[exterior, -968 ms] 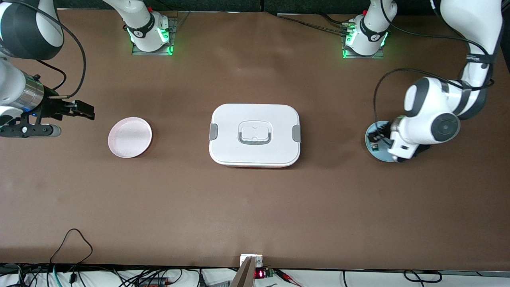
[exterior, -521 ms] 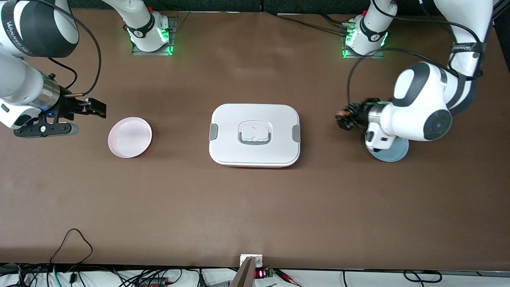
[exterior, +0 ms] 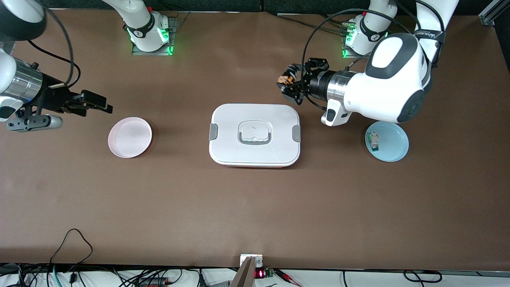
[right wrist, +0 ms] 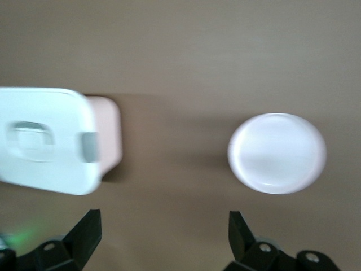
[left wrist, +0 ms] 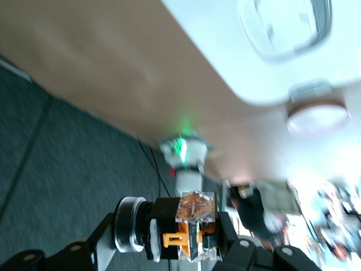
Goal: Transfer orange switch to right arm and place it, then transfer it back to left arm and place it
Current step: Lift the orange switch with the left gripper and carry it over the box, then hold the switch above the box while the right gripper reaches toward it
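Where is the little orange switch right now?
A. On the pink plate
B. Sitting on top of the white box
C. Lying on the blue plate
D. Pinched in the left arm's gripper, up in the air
D: the left gripper is shut on the orange switch, held above the table near the box, while the blue plate holds only a white-and-green part.

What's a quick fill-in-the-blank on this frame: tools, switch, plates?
1. The left tool is shut on the ____ switch.
2. The right tool waits with jaws ____.
3. The white-and-green component lies on the ____ plate.
4. The white box sits between the blue plate and the ____ plate.

Missing: orange; open; blue; pink
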Controlling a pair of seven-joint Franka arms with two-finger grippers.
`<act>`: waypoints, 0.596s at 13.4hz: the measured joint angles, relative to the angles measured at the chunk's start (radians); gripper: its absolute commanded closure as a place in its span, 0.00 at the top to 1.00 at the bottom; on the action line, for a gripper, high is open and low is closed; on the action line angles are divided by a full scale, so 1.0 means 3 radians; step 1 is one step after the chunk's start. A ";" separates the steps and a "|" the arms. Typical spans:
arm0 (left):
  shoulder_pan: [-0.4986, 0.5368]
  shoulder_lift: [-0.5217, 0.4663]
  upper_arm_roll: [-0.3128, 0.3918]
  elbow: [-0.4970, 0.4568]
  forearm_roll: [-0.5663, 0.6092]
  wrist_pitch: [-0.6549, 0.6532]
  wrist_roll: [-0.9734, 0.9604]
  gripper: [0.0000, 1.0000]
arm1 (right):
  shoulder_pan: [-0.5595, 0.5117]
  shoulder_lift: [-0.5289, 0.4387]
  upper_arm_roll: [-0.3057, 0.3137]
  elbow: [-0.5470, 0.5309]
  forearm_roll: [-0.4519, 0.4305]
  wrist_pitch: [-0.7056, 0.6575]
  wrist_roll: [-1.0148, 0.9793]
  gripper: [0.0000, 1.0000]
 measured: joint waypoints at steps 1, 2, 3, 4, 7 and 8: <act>0.0005 0.0009 0.0004 0.0051 -0.0172 -0.0003 -0.0003 0.00 | -0.0038 0.0012 -0.0004 -0.0001 0.0355 0.0012 0.0002 1.00; 0.0005 0.0017 0.0007 0.0094 -0.0352 -0.0003 -0.0004 0.00 | -0.0062 0.0023 -0.0008 -0.0002 0.0703 0.0018 0.0004 1.00; 0.0002 0.0027 0.0007 0.0140 -0.0587 0.0009 -0.0019 0.00 | -0.0069 0.0034 -0.0008 -0.0004 0.1016 0.0042 0.0006 1.00; -0.0003 0.0043 0.0007 0.0175 -0.0799 0.0052 -0.0047 0.00 | -0.0068 0.0045 -0.0004 -0.0005 0.1242 0.0102 0.0006 1.00; -0.0060 0.0113 0.0006 0.0196 -0.1166 0.0491 -0.0193 0.00 | -0.0040 0.0071 0.0033 -0.0006 0.1702 0.0262 0.0007 1.00; -0.0112 0.0139 0.0004 0.0199 -0.1262 0.0655 -0.0235 0.00 | -0.0030 0.0081 0.0058 -0.0008 0.1885 0.0273 0.0007 1.00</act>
